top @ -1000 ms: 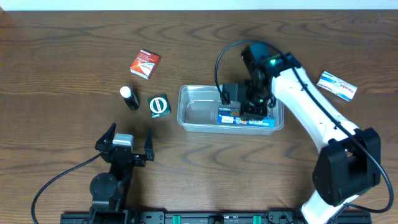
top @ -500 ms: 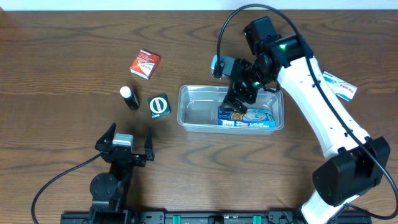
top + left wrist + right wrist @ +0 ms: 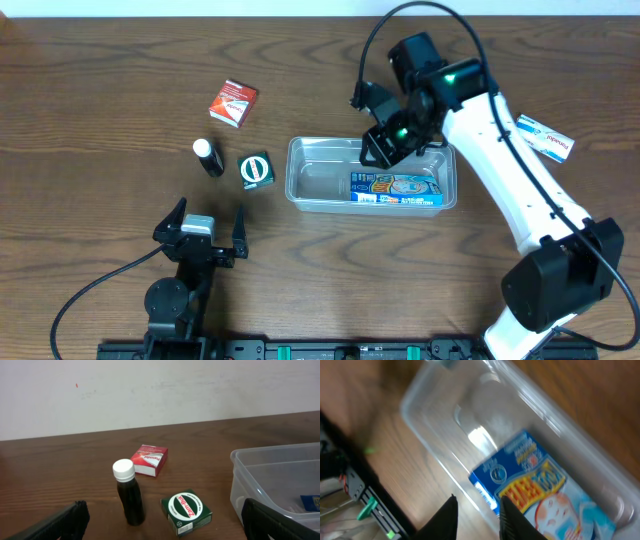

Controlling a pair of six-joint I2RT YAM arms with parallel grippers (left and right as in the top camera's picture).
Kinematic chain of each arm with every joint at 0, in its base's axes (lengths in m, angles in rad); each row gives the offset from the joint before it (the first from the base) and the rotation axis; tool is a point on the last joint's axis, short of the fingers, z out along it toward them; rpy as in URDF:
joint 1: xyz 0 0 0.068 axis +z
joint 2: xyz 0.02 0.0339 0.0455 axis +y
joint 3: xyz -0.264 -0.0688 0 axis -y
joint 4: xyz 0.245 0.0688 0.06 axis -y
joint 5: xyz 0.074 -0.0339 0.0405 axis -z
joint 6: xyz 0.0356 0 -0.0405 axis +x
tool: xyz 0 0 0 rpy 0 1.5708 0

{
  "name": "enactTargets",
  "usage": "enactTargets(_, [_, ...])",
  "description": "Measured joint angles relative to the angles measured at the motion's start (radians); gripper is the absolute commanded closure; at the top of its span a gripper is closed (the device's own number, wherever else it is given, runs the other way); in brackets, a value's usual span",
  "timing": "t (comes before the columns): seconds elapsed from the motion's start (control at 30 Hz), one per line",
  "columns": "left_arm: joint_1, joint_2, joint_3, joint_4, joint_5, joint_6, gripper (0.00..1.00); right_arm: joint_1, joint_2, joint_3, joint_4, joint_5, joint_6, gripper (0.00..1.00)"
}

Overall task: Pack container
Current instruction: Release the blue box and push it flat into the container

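The container [image 3: 320,180] is a clear shallow tub at the table's middle. A blue box [image 3: 396,188] lies flat in its right half. My right gripper [image 3: 372,126] is mostly closed and empty, raised over the tub's back rim. In the right wrist view its fingers [image 3: 477,520] hang above the blue box [image 3: 535,485] and the container's wall [image 3: 427,415]. My left gripper [image 3: 207,222] is open and empty near the front left. The left wrist view shows its fingers [image 3: 161,532] wide apart and the container [image 3: 260,477] at the right.
A black bottle with a white cap [image 3: 208,157] [image 3: 129,492], a green Zam-Buk box [image 3: 256,169] [image 3: 187,511] and a red box [image 3: 233,102] [image 3: 149,459] stand left of the tub. A white and blue box [image 3: 542,137] lies at the far right.
My right gripper was down in the tub on the blue box. It has let go, lifted and moved back and left. The box stays in the tub. The left arm has not moved.
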State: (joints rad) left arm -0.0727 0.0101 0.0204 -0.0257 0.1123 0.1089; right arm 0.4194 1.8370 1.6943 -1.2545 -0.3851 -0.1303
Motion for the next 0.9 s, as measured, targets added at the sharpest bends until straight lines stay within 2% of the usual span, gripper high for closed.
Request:
enactTargets(0.1, [0.0, 0.0, 0.0, 0.0, 0.0, 0.0, 0.02, 0.023, 0.0, -0.055, -0.007, 0.055, 0.105, 0.84])
enactTargets(0.3, [0.0, 0.0, 0.0, 0.0, 0.0, 0.0, 0.02, 0.035, 0.0, -0.147, -0.013, 0.098, 0.196, 0.86])
enactTargets(0.9, [0.0, 0.0, 0.0, 0.0, 0.0, 0.0, 0.02, 0.035, -0.002, -0.282, 0.098, 0.122, 0.233, 0.83])
